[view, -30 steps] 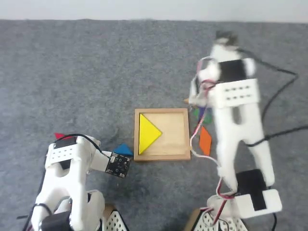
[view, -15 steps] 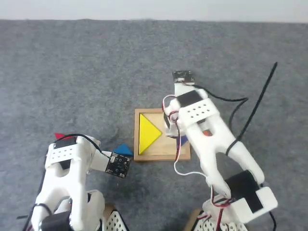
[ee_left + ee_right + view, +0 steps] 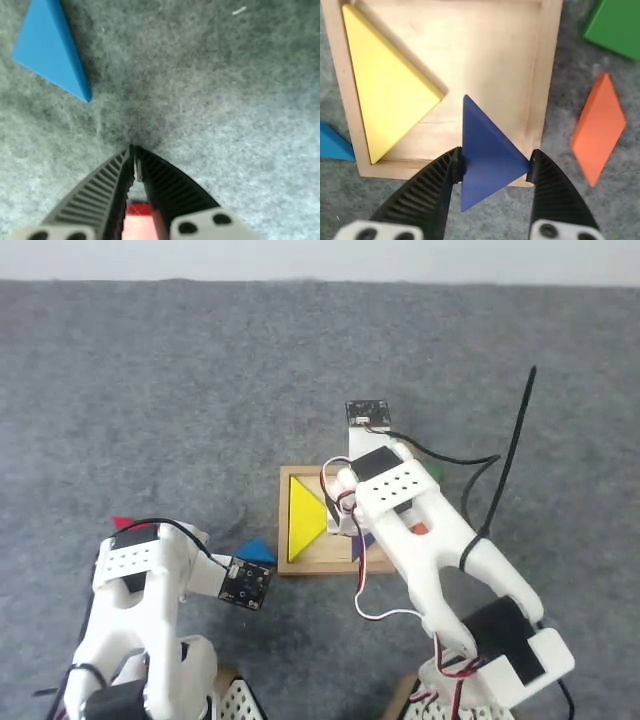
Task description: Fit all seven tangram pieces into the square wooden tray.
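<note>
While you are working out from the near edge of the surface, your left gripper [image 3: 132,150] is resting down at the grey surface with its jaws pressed together on nothing. The light blue triangle [image 3: 50,47] is lying just beside it, off the tray's near left corner, so any sideways sweep from there is risking a shove that sends that piece skidding away. Farther in, your right gripper [image 3: 494,161] is clamping the dark blue triangle [image 3: 485,150] by its sides. That piece is hanging just inside the near edge of the tray [image 3: 547,75], toward its right corner, with one point close to the rim and another reaching in toward the yellow triangle [image 3: 385,95], which is lying flat along the tray's left edge. This is where you are courting trouble: letting go now is likely leaving the blue piece propped on the rim, tilted, half in and half out, and pressing down is likely jamming it there. Sliding it inward carelessly is risking a bump against the yellow triangle's inner corner. How high the piece is riding above the wood is not showing. Beyond, the orange parallelogram [image 3: 598,125] is waiting just off the tray's right edge and the green piece [image 3: 615,25] past its far right corner, both close enough to be clipped on a wide swing.
</note>
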Controlling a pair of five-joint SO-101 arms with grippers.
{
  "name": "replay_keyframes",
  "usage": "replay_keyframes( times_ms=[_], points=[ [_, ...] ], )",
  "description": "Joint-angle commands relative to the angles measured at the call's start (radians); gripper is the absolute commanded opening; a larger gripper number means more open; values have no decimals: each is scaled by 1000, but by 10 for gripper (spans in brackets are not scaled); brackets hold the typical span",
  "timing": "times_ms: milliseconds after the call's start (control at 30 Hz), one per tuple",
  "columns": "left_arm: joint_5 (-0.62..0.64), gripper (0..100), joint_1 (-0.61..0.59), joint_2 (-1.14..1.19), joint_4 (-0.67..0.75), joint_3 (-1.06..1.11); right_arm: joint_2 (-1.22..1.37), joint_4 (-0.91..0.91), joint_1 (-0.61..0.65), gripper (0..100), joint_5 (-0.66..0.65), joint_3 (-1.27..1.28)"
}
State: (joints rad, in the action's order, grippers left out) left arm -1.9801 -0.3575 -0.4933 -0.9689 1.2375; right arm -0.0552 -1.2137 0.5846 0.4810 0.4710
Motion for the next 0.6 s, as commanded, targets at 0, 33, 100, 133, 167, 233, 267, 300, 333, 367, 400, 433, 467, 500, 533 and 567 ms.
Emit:
replay_keyframes(
  times_ms=[0,33,100,133,167,233,267,300,333,367,400,433,467,500,533,567],
  points=[
    [6,11,-2,-25,12,2,-18,15,10,221,12,-6],
    [6,11,-2,-25,12,2,-18,15,10,256,14,-6],
    [6,11,-2,-25,12,2,-12,10,12,321,14,-9],
    [6,11,-2,-25,12,2,-4,12,12,348,14,-11],
    [6,11,-2,-25,12,2,4,13,13,368,14,-14],
    [6,11,-2,-25,12,2,12,13,19,385,12,-14],
    [6,11,-2,-25,12,2,12,10,22,384,12,-14],
    [6,11,-2,-25,12,2,7,7,22,384,12,-14],
    [6,11,-2,-25,12,2,-1,5,19,384,9,-18],
    [6,11,-2,-25,12,2,-10,2,16,384,6,-28],
    [6,11,-2,-25,12,2,-22,2,10,383,5,-38],
    [6,11,-2,-25,12,2,-38,2,-1,383,-2,-51],
    [6,11,-2,-25,12,2,-54,4,-5,383,-29,-68],
    [6,11,-2,-25,12,2,-65,7,-7,382,-72,-87],
    [6,11,-2,-25,12,2,-74,10,-7,379,-114,-110],
    [6,11,-2,-25,12,2,-79,10,-5,362,-153,-133]
  ],
)
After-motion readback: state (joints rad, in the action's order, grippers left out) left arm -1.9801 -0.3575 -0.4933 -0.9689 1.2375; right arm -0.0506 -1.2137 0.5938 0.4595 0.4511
